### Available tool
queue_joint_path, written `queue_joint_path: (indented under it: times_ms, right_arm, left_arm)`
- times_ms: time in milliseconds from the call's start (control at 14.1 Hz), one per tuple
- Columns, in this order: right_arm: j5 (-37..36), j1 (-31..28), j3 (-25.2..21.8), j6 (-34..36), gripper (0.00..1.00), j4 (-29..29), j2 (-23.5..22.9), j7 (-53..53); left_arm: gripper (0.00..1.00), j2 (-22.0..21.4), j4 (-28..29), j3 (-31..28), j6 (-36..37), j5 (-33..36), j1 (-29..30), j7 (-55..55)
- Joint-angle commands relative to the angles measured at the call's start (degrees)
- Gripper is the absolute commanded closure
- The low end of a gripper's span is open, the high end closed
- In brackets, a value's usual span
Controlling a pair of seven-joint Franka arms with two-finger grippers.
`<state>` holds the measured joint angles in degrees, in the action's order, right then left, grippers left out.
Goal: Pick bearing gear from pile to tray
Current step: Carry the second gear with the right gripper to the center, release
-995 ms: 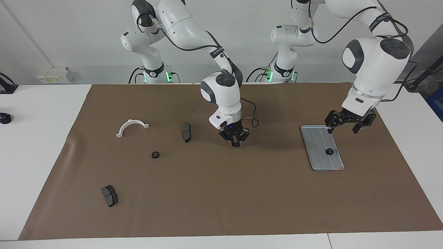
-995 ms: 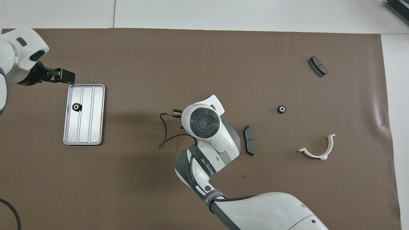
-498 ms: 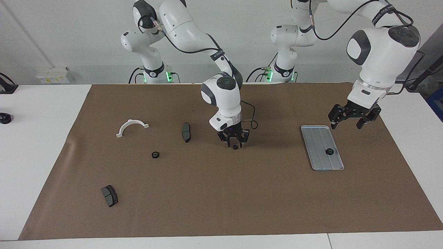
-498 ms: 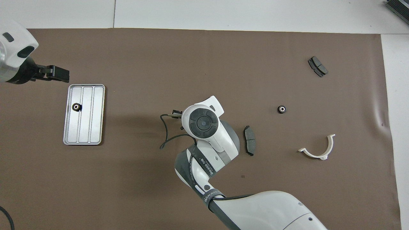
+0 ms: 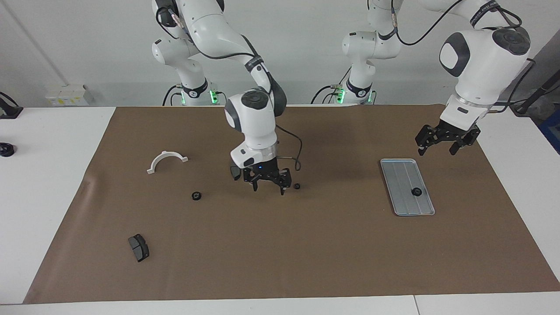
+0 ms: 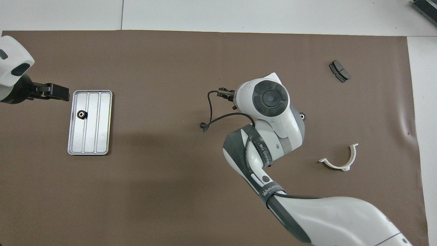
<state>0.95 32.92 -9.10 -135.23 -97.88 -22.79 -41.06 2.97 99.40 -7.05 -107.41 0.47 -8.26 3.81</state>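
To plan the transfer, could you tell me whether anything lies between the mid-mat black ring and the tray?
Nothing visible does: only bare mat lies between the ring and the tray. The open right gripper hangs beside the ring; the open left gripper hovers near the tray's nearer end.

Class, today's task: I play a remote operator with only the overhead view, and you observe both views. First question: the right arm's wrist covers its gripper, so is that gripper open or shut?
Observer: Open. The right gripper hangs over the brown mat, fingers spread, holding nothing.
Operator: How does it sit relative to the small black round ring nearest the tray?
Observer: That small black round ring lies on the mat just beside the gripper, toward the left arm's end, just released.
Operator: Is anything hidden under that arm?
Observer: Yes, a dark grey brake pad lies on the mat there.
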Motion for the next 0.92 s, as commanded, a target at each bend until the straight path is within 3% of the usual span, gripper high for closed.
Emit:
queue_joint_path:
  times_ms: [0, 569, 853]
  right_arm:
    - [-0.68, -5.13, 0.67, 2.50, 0.00, -3.71, 3.89, 7.54]
    - [0.45, -19.64, 0.93, 1.55, 0.00, -15.76, 8.38, 49.20]
    - [2.82, -19.56, 1.02, -3.35, 0.00, -20.50, 8.47, 51.35]
  left_arm:
    - [0.00, -2.17, 2.55, 0.02, -0.43, -0.64, 0.08, 0.93]
    - [0.00, -2.17, 2.64, 0.02, -0.87, -0.55, -0.18, 1.02]
    - [0.00, -2.17, 2.64, -0.07, -1.57, -0.55, 0.43, 1.02]
